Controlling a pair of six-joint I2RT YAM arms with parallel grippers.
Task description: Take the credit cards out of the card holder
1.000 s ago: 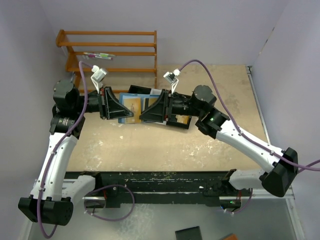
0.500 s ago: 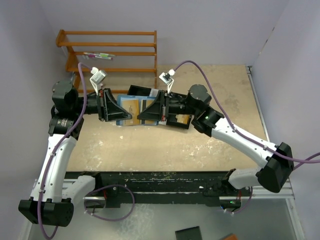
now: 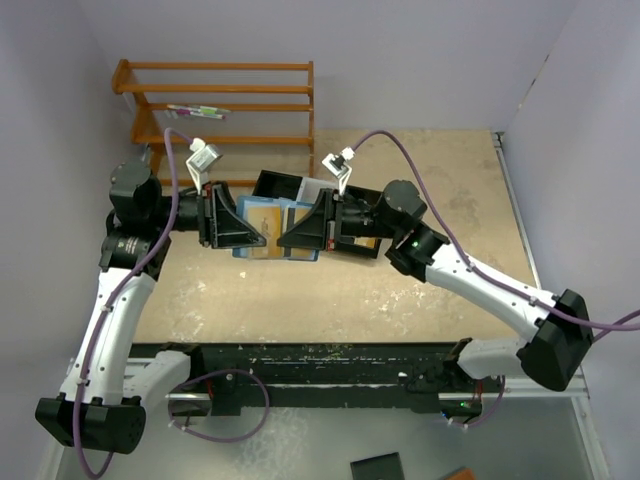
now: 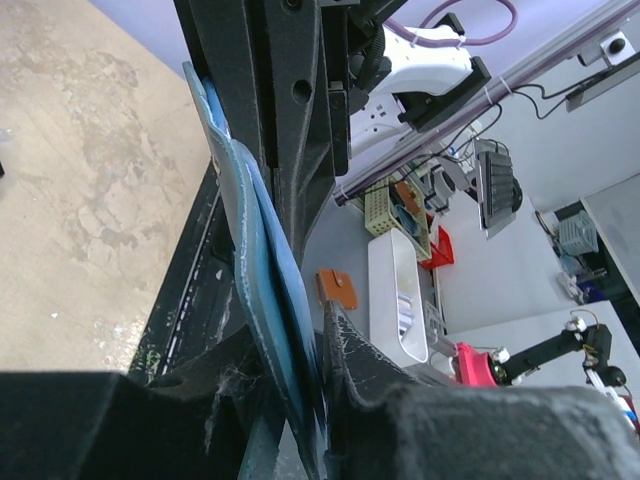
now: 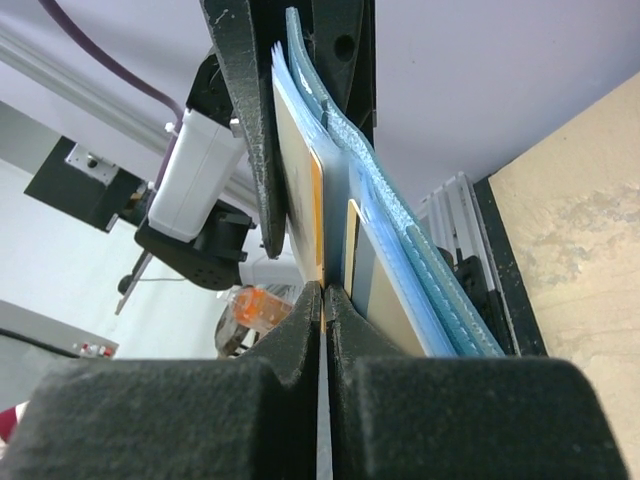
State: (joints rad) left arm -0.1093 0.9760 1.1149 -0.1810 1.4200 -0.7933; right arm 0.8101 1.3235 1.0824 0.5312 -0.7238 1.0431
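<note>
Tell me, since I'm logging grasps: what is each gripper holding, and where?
The left gripper clamps the blue card holder by its edge; the right gripper pinches a gold-tan credit card by its edge.

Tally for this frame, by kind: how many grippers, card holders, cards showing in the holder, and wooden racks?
Grippers: 2, left gripper and right gripper
Blue card holder: 1, held up between both sets of fingers
Gold-tan credit cards showing in its pockets: 2, second one
Wooden rack: 1
Total: 6
</note>
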